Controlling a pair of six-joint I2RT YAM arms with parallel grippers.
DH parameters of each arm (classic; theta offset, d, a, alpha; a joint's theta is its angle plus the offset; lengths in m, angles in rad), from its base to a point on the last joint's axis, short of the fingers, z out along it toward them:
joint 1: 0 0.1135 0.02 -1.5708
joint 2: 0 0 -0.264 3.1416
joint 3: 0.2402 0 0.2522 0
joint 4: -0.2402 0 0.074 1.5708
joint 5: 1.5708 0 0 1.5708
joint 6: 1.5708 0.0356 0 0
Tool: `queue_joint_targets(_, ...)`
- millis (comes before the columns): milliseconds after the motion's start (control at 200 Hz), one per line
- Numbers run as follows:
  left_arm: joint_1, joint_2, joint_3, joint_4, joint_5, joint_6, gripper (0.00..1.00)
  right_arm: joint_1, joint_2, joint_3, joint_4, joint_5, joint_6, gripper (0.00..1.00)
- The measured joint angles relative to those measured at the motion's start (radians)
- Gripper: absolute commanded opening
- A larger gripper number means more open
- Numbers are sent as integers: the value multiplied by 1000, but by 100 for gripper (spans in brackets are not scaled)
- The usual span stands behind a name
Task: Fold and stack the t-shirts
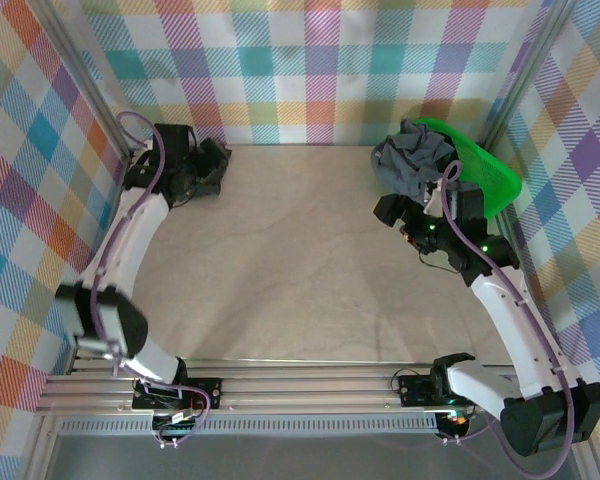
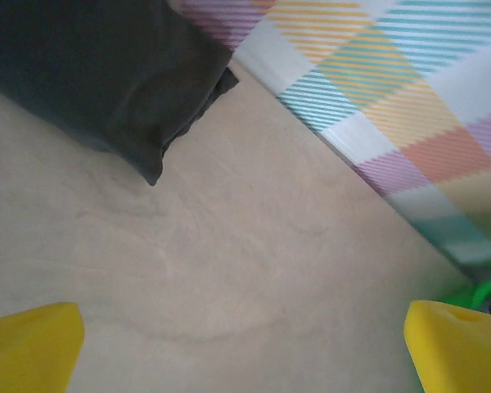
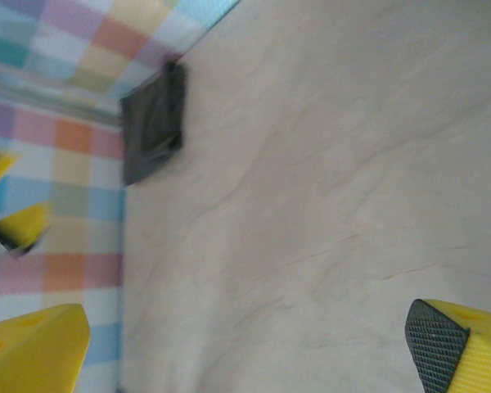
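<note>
Left end effector [image 2: 245, 348]: yellow fingers [image 2: 33, 348] stand wide apart over bare counter [image 2: 254, 246], just short of the folded black t-shirt [image 2: 106, 74] lying in the far-left corner by the checked wall [image 2: 409, 90]. Right end effector [image 3: 245, 348]: fingers likewise apart, holding nothing, beside the green basket [image 1: 495, 180], in which a crumpled grey t-shirt [image 1: 410, 160] sits.

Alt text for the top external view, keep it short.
The left gripper is by a dark shirt in the far left corner of a beige table. The right gripper is next to a grey shirt heaped in a green basket at far right. Pastel plaid walls surround the table.
</note>
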Motion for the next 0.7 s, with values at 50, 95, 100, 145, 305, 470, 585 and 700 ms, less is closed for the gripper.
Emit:
queue_joint_targets(50, -19, -82, -49, -36, -52, 41, 100, 0, -8, 2, -25, 77, -23, 100)
queue_joint_targets(95, -18, -153, -118, -56, -104, 74, 100, 0, -11, 5, -53, 167, -35, 100)
queue_joint_targets(100, -18, -158, -124, -57, -108, 76, 100, 0, -11, 5, -56, 183, -38, 100)
queue_joint_targets(145, -11, -219, -214, -65, -162, 96, 100, 0, -6, 1, -71, 276, -55, 100)
queue_joint_targets(305, -7, -363, -585, 47, -324, 204, 100, -6, 1, -224, 113, 528, -207, 100)
queue_joint_targets(470, 0, -350, -856, 311, -357, 422, 100, -12, 99, -512, 376, 668, -414, 100)
queue_joint_targets(585, 38, -204, -873, 478, -315, 476, 100, -37, 270, -520, 555, 663, -521, 100)
queue_joint_targets(700, 79, -47, -872, 668, -280, 485, 100, -71, 402, -513, 727, 619, -586, 100)
